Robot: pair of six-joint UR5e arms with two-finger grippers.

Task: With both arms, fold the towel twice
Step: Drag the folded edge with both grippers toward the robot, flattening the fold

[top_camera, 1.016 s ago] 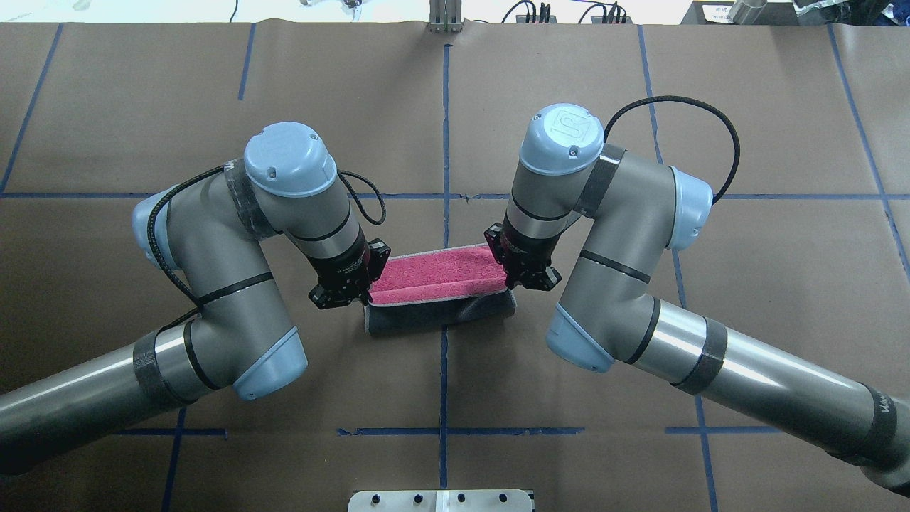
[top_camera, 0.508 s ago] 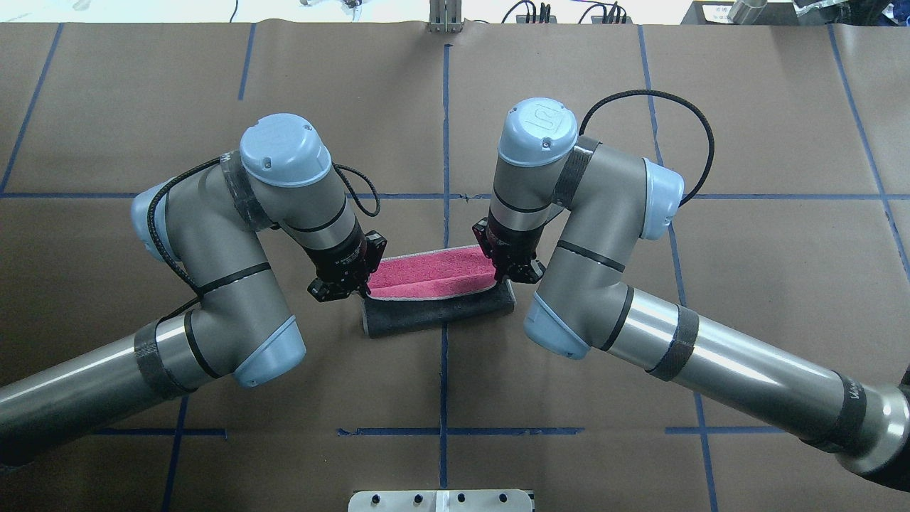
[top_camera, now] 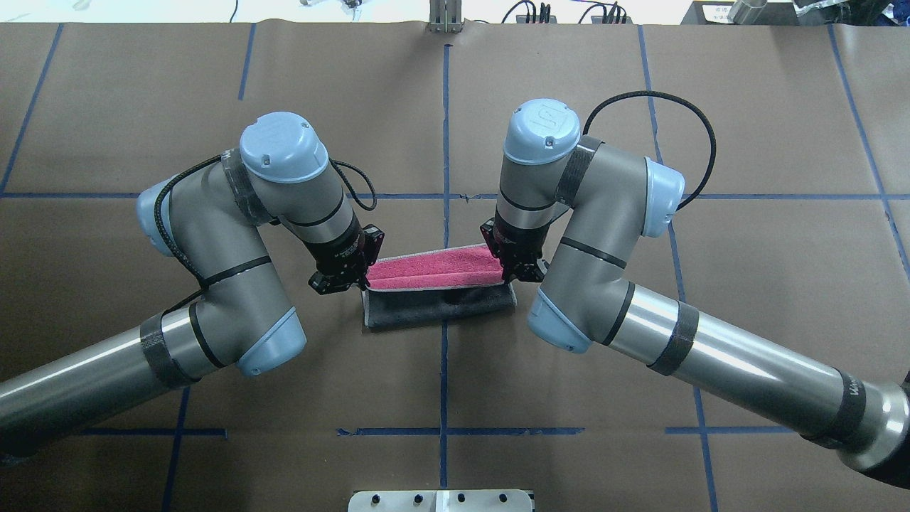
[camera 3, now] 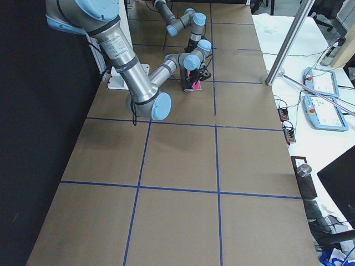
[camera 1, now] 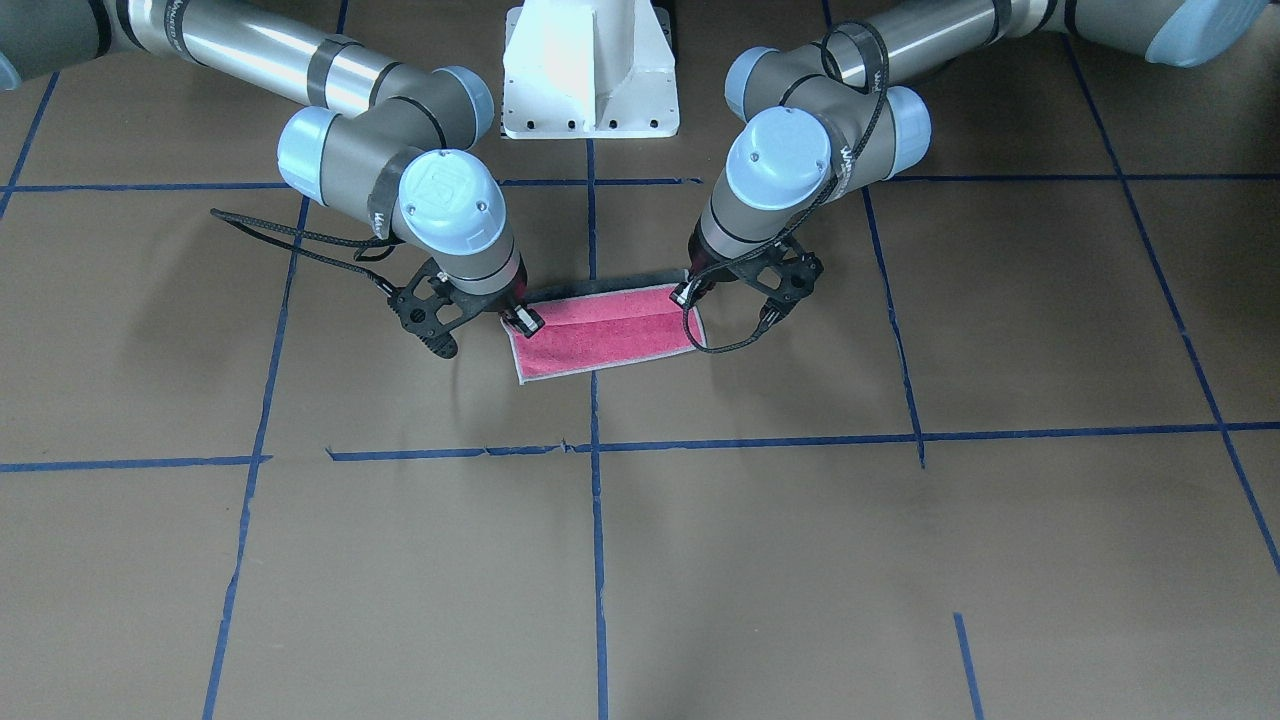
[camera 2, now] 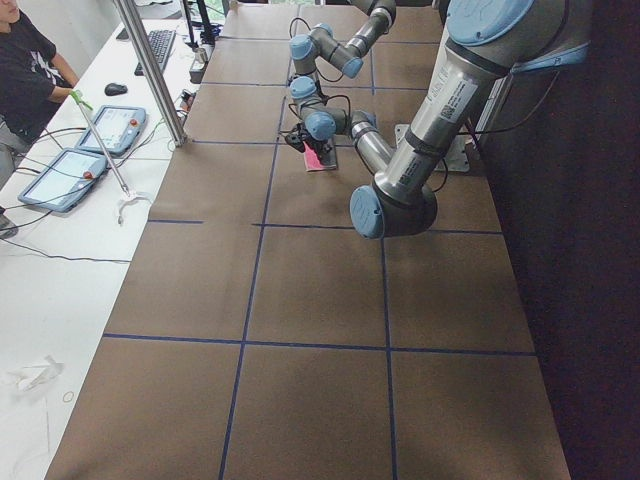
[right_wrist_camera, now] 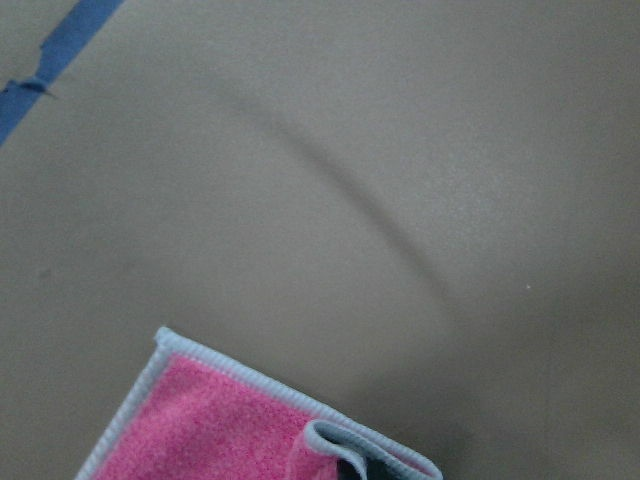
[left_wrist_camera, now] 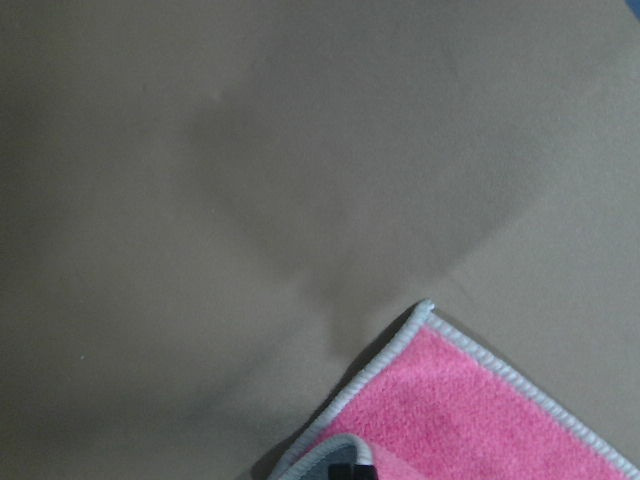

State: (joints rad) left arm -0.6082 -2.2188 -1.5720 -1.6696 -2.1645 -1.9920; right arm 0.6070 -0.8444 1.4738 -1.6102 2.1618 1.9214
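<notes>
Before the white pedestal block [camera 1: 590, 80] on the brown paper table [top_camera: 569, 469], the black left gripper [top_camera: 365, 286] and right gripper [top_camera: 509, 279], arms elbow-bent, each pinch 1 corner of the small pink-and-grey terry towel [top_camera: 434, 269].

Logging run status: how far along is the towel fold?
Done: nothing yet; no fold lies flat. In hand: the first fold. The black left gripper and black right gripper each pinch a corner of the small pink-and-grey terry towel, its dark grey underside rolled up and over, pink face exposed beyond. Left: lay that edge onto the far hem, release, then the second fold.
</notes>
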